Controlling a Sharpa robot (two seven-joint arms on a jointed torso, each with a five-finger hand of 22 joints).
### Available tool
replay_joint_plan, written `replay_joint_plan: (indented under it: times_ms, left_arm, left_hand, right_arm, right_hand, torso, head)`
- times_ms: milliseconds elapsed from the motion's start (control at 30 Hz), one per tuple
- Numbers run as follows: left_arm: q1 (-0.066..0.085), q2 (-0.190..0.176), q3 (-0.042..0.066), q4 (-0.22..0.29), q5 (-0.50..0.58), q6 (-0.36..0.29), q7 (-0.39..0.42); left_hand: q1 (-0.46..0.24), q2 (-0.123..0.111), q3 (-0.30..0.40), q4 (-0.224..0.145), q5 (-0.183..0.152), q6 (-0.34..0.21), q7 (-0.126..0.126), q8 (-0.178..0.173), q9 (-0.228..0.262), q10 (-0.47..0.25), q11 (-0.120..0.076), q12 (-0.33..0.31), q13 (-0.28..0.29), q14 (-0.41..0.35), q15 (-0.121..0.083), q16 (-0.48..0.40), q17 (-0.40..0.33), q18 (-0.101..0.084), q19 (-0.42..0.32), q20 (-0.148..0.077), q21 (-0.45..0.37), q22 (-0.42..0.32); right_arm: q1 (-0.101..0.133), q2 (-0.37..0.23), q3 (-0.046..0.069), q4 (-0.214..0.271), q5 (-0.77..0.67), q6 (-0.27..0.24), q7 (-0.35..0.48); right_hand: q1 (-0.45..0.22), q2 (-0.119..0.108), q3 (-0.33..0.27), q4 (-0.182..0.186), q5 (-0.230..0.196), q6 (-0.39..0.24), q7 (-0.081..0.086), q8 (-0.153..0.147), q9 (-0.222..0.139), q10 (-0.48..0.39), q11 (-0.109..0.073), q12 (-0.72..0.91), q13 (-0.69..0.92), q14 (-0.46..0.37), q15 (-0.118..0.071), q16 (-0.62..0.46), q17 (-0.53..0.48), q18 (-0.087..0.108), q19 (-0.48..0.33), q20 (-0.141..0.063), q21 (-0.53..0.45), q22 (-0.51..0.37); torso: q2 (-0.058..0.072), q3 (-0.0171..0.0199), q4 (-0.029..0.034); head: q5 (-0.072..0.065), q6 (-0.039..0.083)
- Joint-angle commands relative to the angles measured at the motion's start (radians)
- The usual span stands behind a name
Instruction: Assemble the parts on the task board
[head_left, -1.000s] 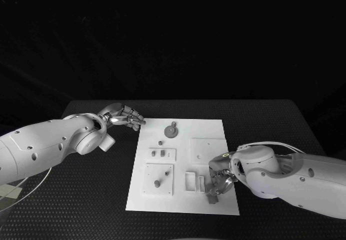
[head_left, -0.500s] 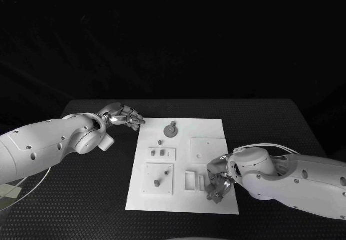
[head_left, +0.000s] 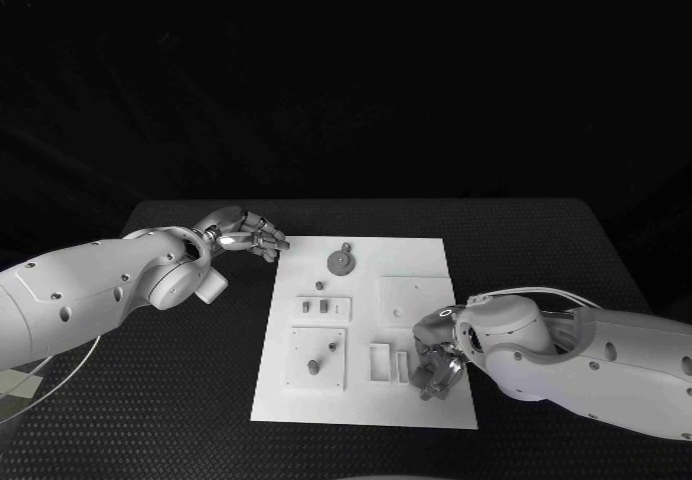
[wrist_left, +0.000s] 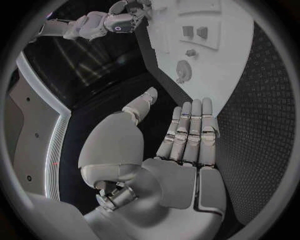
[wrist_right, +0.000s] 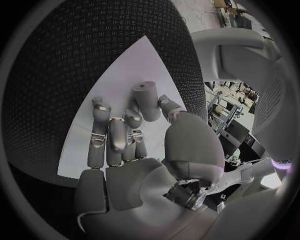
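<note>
- You had one task board (head_left: 427, 253) on one black table (head_left: 548, 240).
- You had two hands over it: left hand (head_left: 248, 233), right hand (head_left: 437, 371).
- You could see one round disc part (head_left: 342, 262) and one grey cylinder part (wrist_right: 149, 102).

Black table with one white board on it

The black table (head_left: 173, 400) has a dotted, textured surface. The white task board (head_left: 418, 260) lies flat in its middle, long side running away from the robot, with small parts (head_left: 342, 262) on it.
</note>
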Motion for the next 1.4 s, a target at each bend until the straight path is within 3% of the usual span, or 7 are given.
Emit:
replay_joint_plan:
  times_ms: [33, 200, 367, 767, 867, 1100, 1400]
  left_arm:
    - [0.001, 0.000, 0.001, 0.002, 0.006, 0.014, 0.005]
    - [0.001, 0.001, 0.001, 0.001, 0.006, 0.018, 0.002]
    - [0.001, 0.002, 0.001, 0.000, 0.006, 0.020, 0.001]
    - [0.001, 0.003, 0.001, -0.001, 0.006, 0.023, 0.000]
    - [0.001, 0.005, 0.000, -0.001, 0.005, 0.024, 0.000]
    - [0.001, 0.004, 0.000, -0.001, 0.005, 0.023, -0.002]
    - [0.001, 0.004, 0.000, 0.001, 0.005, 0.022, -0.002]
  left_hand:
    - [-0.010, -0.003, -0.001, 0.006, -0.004, -0.002, -0.002, 0.007, -0.002, 0.001, 0.002, 0.000, -0.001, 0.001, 0.004, -0.007, 0.001, 0.010, -0.004, 0.001, 0.000, -0.001]
    - [-0.010, -0.002, -0.001, 0.006, -0.004, -0.002, -0.002, 0.007, -0.002, 0.001, 0.002, 0.000, -0.001, 0.001, 0.004, -0.007, 0.002, 0.010, -0.004, 0.001, 0.000, -0.001]
    - [-0.010, -0.002, -0.001, 0.006, -0.004, -0.002, -0.002, 0.007, -0.002, 0.001, 0.002, 0.000, -0.002, 0.001, 0.004, -0.007, 0.002, 0.010, -0.004, 0.001, 0.000, -0.001]
    - [-0.010, -0.002, 0.000, 0.007, -0.004, -0.002, -0.002, 0.007, -0.002, 0.001, 0.002, 0.000, -0.002, 0.001, 0.004, -0.008, 0.003, 0.010, -0.004, 0.001, 0.000, -0.002]
    - [-0.010, -0.002, -0.001, 0.007, -0.004, -0.003, -0.002, 0.007, -0.002, 0.001, 0.002, 0.000, -0.002, 0.001, 0.004, -0.008, 0.003, 0.010, -0.005, 0.001, 0.000, -0.002]
    - [-0.010, -0.002, -0.001, 0.007, -0.004, -0.003, -0.002, 0.007, -0.002, 0.001, 0.002, 0.000, -0.002, 0.001, 0.004, -0.008, 0.003, 0.010, -0.005, 0.001, 0.000, -0.002]
    - [-0.010, -0.003, -0.001, 0.007, -0.004, -0.003, -0.002, 0.007, -0.002, 0.001, 0.002, 0.000, -0.002, 0.001, 0.004, -0.009, 0.004, 0.010, -0.005, 0.001, 0.000, -0.002]
  right_arm:
    - [-0.003, -0.008, -0.003, 0.003, -0.008, -0.025, -0.004]
    - [-0.002, -0.023, -0.002, 0.012, 0.031, -0.055, -0.006]
    - [0.005, -0.030, -0.002, 0.012, 0.117, -0.067, -0.002]
    - [0.028, -0.041, 0.002, 0.002, 0.189, -0.075, 0.006]
    - [0.032, -0.040, 0.006, -0.007, 0.208, -0.105, 0.005]
    - [0.043, -0.030, 0.007, -0.037, 0.367, -0.228, -0.034]
    - [0.049, 0.008, 0.006, -0.064, 0.494, -0.271, -0.044]
  right_hand:
    - [0.011, 0.073, -0.007, -0.056, 0.006, 0.012, 0.005, -0.005, 0.000, -0.003, -0.002, -0.005, -0.002, 0.001, -0.002, 0.000, 0.004, 0.018, -0.008, 0.003, -0.006, 0.018]
    - [-0.012, 0.154, -0.006, -0.148, 0.006, 0.028, 0.003, -0.007, -0.003, 0.005, -0.007, -0.003, -0.005, 0.011, -0.003, 0.005, 0.014, 0.018, -0.007, 0.007, -0.003, 0.019]
    - [-0.092, 0.196, 0.023, -0.227, 0.006, 0.046, -0.001, -0.015, -0.019, 0.015, -0.007, -0.005, -0.013, 0.018, -0.003, 0.005, 0.015, 0.018, -0.002, 0.013, -0.002, 0.018]
    - [-0.210, 0.237, 0.087, -0.259, 0.006, 0.065, -0.004, -0.021, -0.037, 0.025, -0.011, -0.005, -0.018, 0.030, -0.005, 0.009, 0.022, 0.018, 0.007, 0.013, 0.002, 0.018]
    - [-0.228, 0.266, 0.098, -0.261, 0.006, 0.067, -0.004, -0.021, -0.039, 0.025, -0.011, -0.005, -0.018, 0.030, -0.005, 0.010, 0.022, 0.018, 0.008, 0.013, 0.003, 0.018]
    - [-0.273, 0.269, 0.107, -0.277, 0.006, 0.074, -0.006, -0.021, -0.043, 0.030, -0.013, -0.003, -0.019, 0.035, -0.007, 0.011, 0.024, 0.018, 0.013, 0.012, 0.007, 0.018]
    - [-0.335, 0.260, 0.113, -0.267, 0.006, 0.077, -0.007, -0.022, -0.047, 0.031, -0.014, -0.004, -0.020, 0.037, -0.009, 0.011, 0.024, 0.018, 0.014, 0.008, 0.005, 0.017]
  torso:
    - [0.000, 0.0000, 0.0000]
    - [0.000, -0.0002, -0.0004]
    - [0.000, -0.0004, -0.0002]
    - [0.000, -0.0005, -0.0001]
    - [0.000, -0.0006, -0.0002]
    - [0.000, -0.0012, 0.0001]
    - [-0.001, -0.0026, -0.0006]
  head:
    - [0.000, 0.000]
    - [-0.001, 0.001]
    - [-0.002, 0.001]
    - [-0.003, 0.000]
    - [-0.003, 0.003]
    - [-0.003, 0.003]
    - [-0.006, 0.003]
